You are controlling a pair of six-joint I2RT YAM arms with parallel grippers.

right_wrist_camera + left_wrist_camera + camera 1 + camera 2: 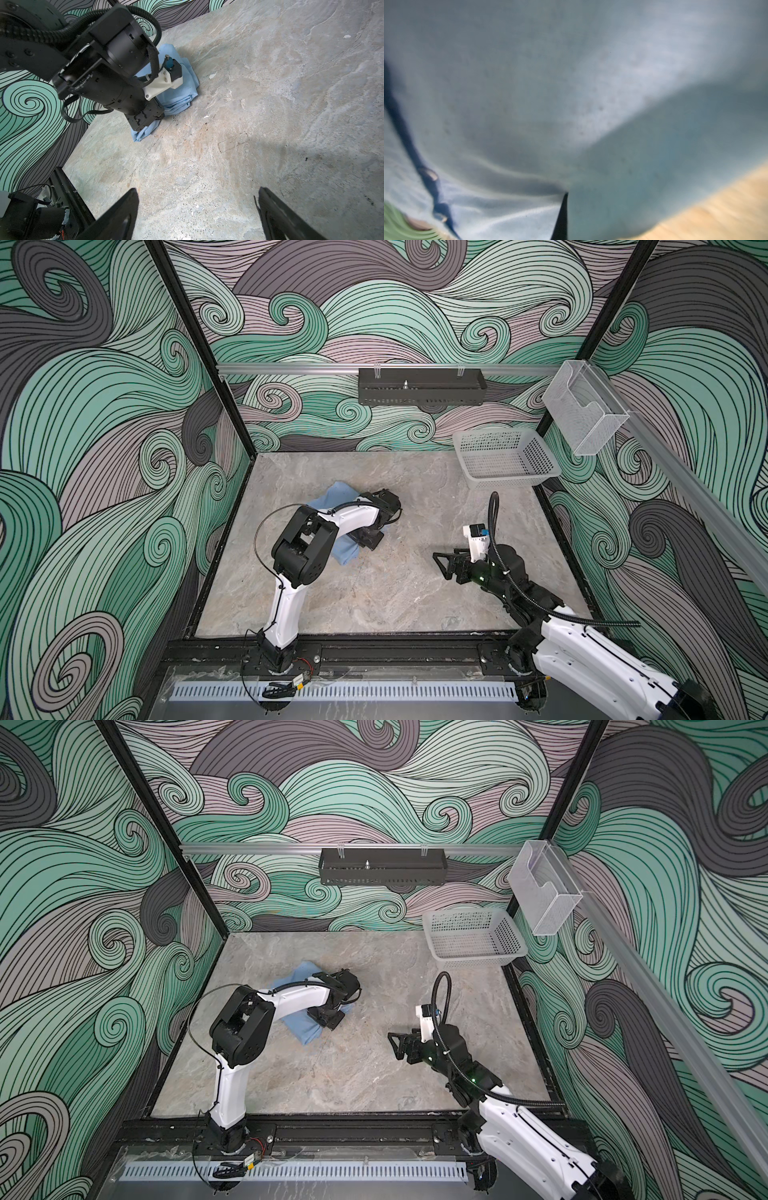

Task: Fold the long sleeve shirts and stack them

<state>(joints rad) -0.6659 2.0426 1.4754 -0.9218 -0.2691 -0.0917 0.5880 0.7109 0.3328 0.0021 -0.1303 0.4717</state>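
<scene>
My left claw (365, 541) is closed. In the left wrist view only a dark sliver of one finger (562, 216) shows, and soft creases in the cloth run in towards its tip, so I judge I have a pinch of the light blue, thin woven long sleeve shirt (345, 555) rather than nothing; that view is too blurred to say how many layers. The shirt lies directly under and against this claw as a compact folded bundle on the left half of the table. Its long axis runs from the far side towards the near edge with a slight slant, and I sit on its right-hand edge near the nearer end. In the right wrist view, limp layered edges show beside me. The cloth looks smooth, matte and floppy, likely to sag and slide apart if lifted from one point. My right claw (440, 566) hangs with jaws spread wide and empty, well apart to the right, its fingers aimed at the bundle across bare grey-beige marble-patterned tabletop (374, 593); the left is plainly the nearer arm. The pale perforated plastic basket (540, 458) stands in the far right corner.
</scene>
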